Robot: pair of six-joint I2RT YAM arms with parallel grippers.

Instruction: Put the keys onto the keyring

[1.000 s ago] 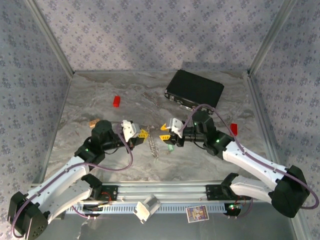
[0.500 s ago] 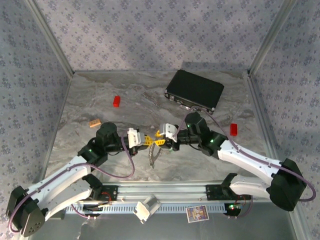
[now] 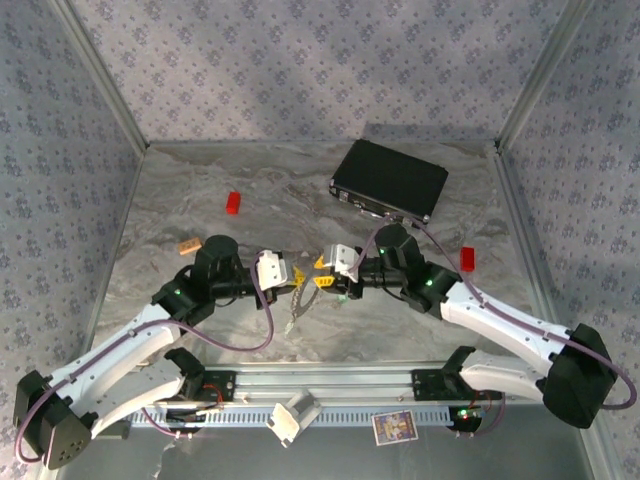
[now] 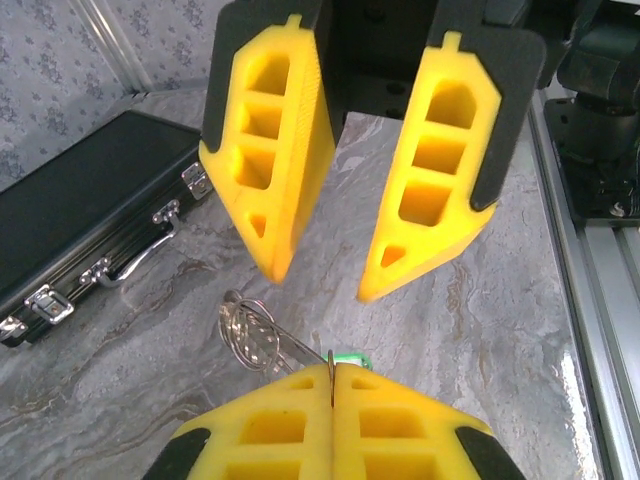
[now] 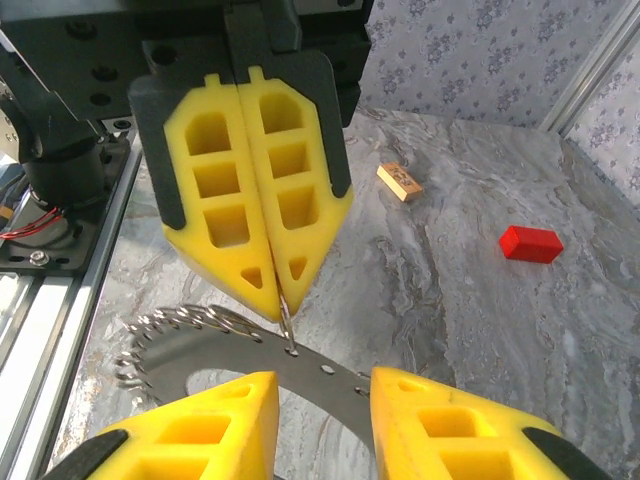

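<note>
**Left hand** [image 5: 284,300]: fingers pressed together, pinching thin metal of the keyring [image 5: 200,345] at their tips. The ring hangs just below this hand.

**Right hand** [image 4: 322,285]: fingers apart, directly facing the left hand. The ring's flat band lies between its fingertips; contact cannot be told.

**Key** [image 4: 351,358]: green-headed, on the bench, well below the right hand.

**Black case** [image 4: 80,210]: on the bench [image 4: 480,300], well beyond the right hand.
</note>
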